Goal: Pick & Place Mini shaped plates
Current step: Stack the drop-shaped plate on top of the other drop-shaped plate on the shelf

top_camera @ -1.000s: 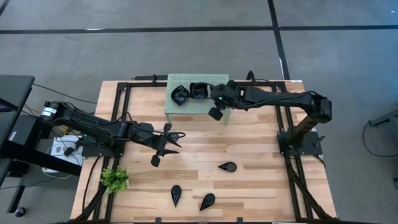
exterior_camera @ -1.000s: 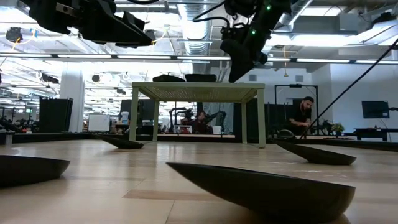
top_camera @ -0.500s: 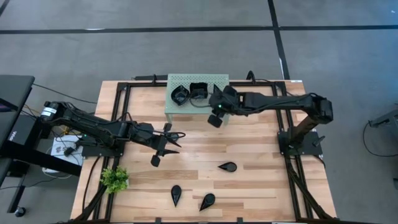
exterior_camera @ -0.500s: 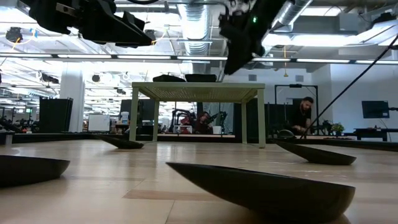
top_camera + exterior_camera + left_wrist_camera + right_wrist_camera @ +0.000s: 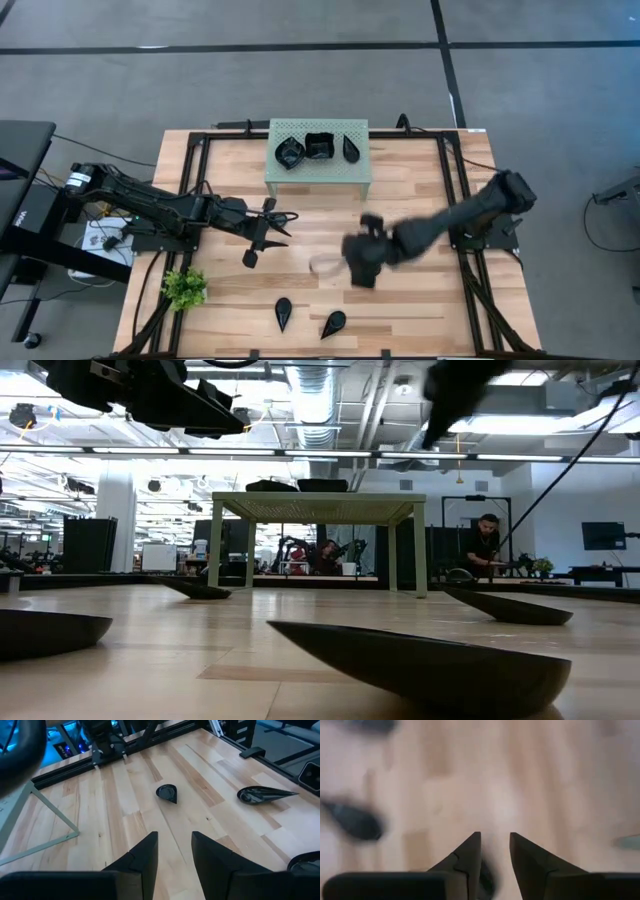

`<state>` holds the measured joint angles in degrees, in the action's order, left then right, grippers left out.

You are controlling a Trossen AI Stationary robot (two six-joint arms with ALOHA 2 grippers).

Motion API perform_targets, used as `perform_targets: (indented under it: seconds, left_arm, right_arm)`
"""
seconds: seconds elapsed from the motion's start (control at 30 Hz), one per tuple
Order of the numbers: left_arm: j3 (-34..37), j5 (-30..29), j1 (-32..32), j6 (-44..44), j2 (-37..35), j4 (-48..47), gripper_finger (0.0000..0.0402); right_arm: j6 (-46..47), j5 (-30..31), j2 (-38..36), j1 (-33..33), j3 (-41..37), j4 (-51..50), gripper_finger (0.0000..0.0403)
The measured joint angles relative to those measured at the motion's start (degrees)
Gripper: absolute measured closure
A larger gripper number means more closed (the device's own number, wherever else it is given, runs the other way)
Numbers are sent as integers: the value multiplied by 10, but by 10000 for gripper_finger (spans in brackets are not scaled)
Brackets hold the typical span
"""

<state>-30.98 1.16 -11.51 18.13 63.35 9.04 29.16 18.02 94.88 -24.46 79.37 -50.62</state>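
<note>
Three glossy black mini plates rest on the mint-green rack (image 5: 318, 168): a round one (image 5: 289, 153), a square one (image 5: 318, 146) and a teardrop (image 5: 350, 147). Two more teardrops (image 5: 283, 312) (image 5: 333, 323) lie near the table's near edge. My right gripper (image 5: 358, 270) (image 5: 494, 836) is open and blurred, well above the middle of the table, and it hides the plate that lay there. A dark plate (image 5: 355, 822) shows beside it. My left gripper (image 5: 262, 238) (image 5: 174, 834) waits open left of centre, with plates (image 5: 167, 793) (image 5: 260, 795) ahead of it.
A small green plant (image 5: 184, 289) stands near the table's near left corner. Black frame rails (image 5: 200, 170) run along the table's sides. Bare wood lies between the rack and the near plates. People sit in the room beyond the table (image 5: 485, 545).
My right gripper has swung quickly from above the rack's right end toward the near edge and down, to the middle of the table, over the teardrop plate there. A third plate, a teardrop, now shows on the rack where the gripper stood.
</note>
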Motion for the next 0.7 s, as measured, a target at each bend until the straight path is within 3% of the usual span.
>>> perform_targets:
  seconds: [0.13, 0.27, 0.53, 0.7]
  left_arm:
    - [0, 2, 0, -8, 0, 0, 281]
    - [0, 2, 0, -8, 0, 0, 281]
    - [0, 2, 0, -5, 0, 0, 281]
    - [0, 2, 0, -4, 0, 0, 281]
  right_arm:
    - [46, -3, 64, -88, 0, -1, 305]
    - [113, -4, 125, -133, 0, -9, 305]
    - [145, -1, 169, -98, -1, -25, 305]
    - [159, -39, 169, -66, -1, -47, 305]
